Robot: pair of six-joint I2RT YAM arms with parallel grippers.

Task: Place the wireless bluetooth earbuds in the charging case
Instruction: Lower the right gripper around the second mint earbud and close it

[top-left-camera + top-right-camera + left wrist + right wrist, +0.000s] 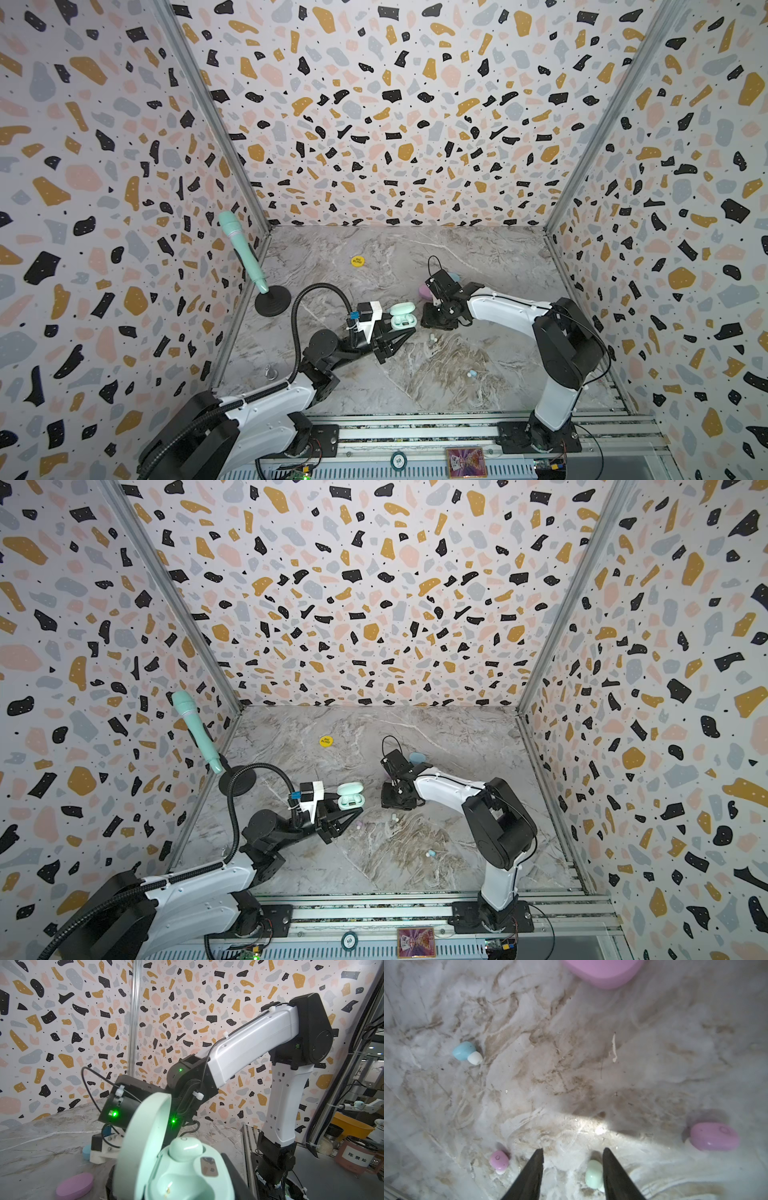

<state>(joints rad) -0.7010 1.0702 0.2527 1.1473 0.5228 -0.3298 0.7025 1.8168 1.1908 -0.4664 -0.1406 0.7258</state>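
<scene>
Mint-green, the loose earbud (593, 1174) lies on the worktop (571, 1064) between the parted, empty right fingers (612, 1174), which I reckon must pinch it and carry it to the open case (182, 1167) the left fingers (234, 1169) clamp.

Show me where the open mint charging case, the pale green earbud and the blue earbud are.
open mint charging case (402, 308): in a top view, on its raised lid.
pale green earbud (593, 1174): right wrist view, on its rounded body.
blue earbud (463, 1051): right wrist view, on its blue shell.

Yellow disc (358, 261), microphone (243, 253) (mint)
</scene>
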